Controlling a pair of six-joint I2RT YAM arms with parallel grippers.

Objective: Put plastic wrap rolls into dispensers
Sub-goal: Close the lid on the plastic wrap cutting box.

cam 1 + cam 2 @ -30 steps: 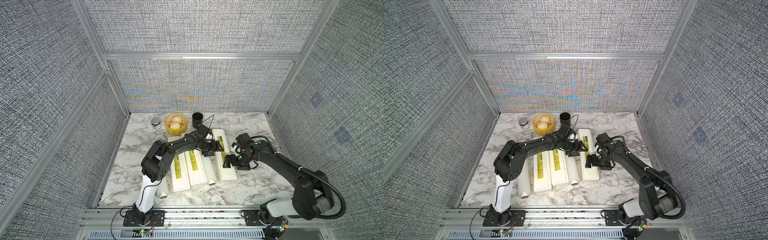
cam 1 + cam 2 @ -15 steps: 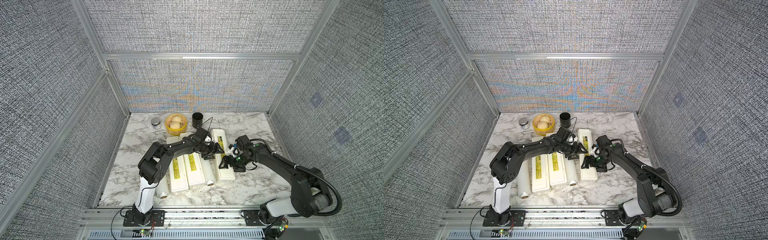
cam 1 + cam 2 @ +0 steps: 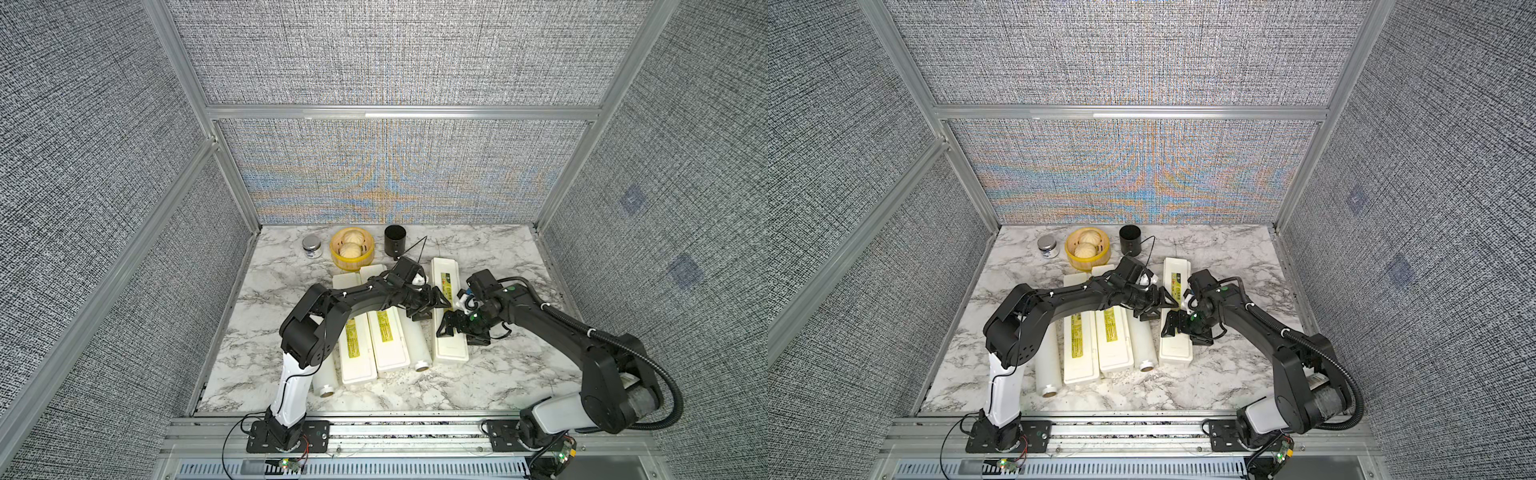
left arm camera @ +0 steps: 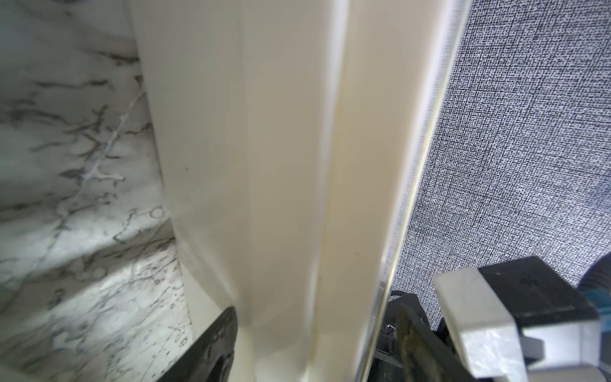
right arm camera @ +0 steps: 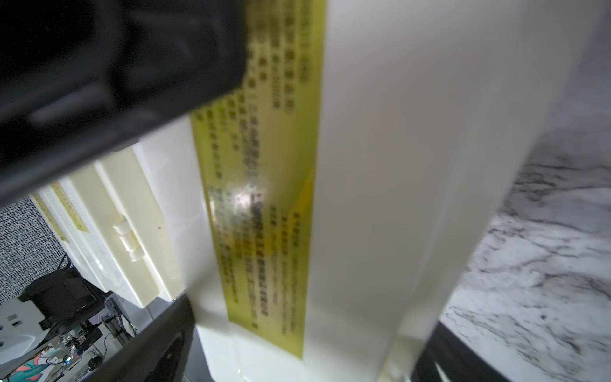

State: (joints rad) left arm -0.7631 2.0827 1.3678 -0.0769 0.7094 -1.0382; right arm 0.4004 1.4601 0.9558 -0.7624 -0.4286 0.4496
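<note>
The marble surface (image 3: 511, 374) fills the lower middle of both top views. Two arms lean over it from the bottom edge: the left arm (image 3: 357, 297) arches across the centre and the right arm (image 3: 552, 324) reaches in from the lower right, so both meet at one box. Three dispensers lie lengthwise, lids down and labels up. The paired dispensers (image 3: 390, 353) touch side by side at centre. The lone dispenser (image 3: 451, 353) lies just right of them, apart, probably to leave its long sides reachable. Only two rolls show, both out on the surface: the middle roll (image 3: 417, 347) in the gap between the pair and the lone dispenser, and the outer roll (image 3: 324, 374) left of the pair, partly under the left arm. A third I cannot find. The steamer (image 3: 353, 262) sits against the back wall, clear of the work. The right hand (image 3: 459, 332) straddles the lone dispenser crosswise, jaws spread about as wide as the box. In the right wrist view its fingers (image 5: 155, 344) flank the label (image 5: 264, 198). Whether they press or merely bracket I cannot tell; bracing the box seems the purpose. The left hand (image 3: 432, 308) is at that box's left long edge, jaws partly apart. In the left wrist view the cream wall runs between its fingers (image 4: 211, 347), but no clamp can be confirmed; it looks placed to lift the lid. Beside the steamer stand the black cup (image 3: 395, 245) and a small jar (image 3: 311, 248).
</note>
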